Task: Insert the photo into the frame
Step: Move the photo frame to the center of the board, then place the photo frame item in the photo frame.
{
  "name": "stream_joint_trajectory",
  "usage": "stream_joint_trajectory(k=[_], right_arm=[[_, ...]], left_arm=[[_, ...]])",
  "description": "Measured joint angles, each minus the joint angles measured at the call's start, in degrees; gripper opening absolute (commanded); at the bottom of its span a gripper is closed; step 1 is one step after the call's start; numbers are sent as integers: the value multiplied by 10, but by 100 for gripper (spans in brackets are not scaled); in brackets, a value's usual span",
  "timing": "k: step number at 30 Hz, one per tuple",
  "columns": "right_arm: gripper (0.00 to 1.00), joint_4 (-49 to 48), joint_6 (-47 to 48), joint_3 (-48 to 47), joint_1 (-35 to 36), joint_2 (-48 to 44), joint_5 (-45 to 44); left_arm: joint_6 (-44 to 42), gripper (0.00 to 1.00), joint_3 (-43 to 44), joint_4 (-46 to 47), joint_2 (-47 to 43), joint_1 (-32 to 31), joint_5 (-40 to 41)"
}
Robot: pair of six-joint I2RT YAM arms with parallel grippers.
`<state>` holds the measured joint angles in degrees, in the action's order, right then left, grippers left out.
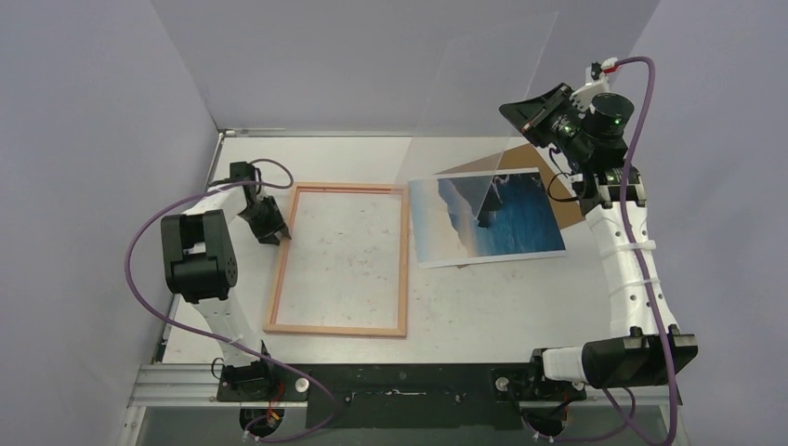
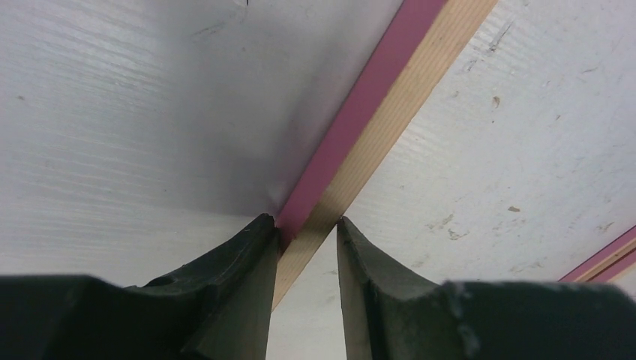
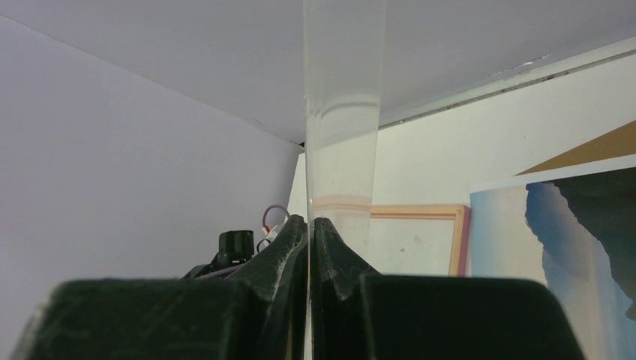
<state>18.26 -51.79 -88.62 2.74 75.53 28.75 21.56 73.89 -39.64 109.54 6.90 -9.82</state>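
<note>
Photo [image 1: 488,221] outside frame [image 1: 334,330], seemingly atop cardboard backing [image 1: 469,168].

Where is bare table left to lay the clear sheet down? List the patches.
Free: the near strip of table between the photo and the arm bases; the far strip between the frame and the back wall; the bare table inside the frame. Crowded: the slim gap between frame and photo, and the frame's left rail, where the left claw sits.

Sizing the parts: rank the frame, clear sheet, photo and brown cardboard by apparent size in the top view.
1. frame and clear sheet look alike; the sheet is held up nearer the camera, so they go unranked.
2. photo.
3. brown cardboard: smallest showing, mostly hidden under the photo.
</note>
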Motion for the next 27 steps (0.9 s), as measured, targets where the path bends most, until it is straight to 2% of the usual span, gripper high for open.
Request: stream_joint_trajectory(k=[8, 13, 18, 23, 27], right_arm=[[0, 29, 13, -3, 34, 34, 29], [0, 57, 33, -9, 88, 64, 47], [0, 36, 10, 20, 152, 68, 35], [0, 10, -24, 30, 232, 92, 10], [0, -3, -46, 30, 302, 123, -34]], left_arm=[[70, 30, -9, 3, -1, -5, -24], [83, 49, -14, 2, -12, -4, -31], [73, 60, -12, -2, -36, 4, -26], [60, 57, -7, -8, -60, 24, -13], [61, 56, 1, -19, -83, 34, 57]])
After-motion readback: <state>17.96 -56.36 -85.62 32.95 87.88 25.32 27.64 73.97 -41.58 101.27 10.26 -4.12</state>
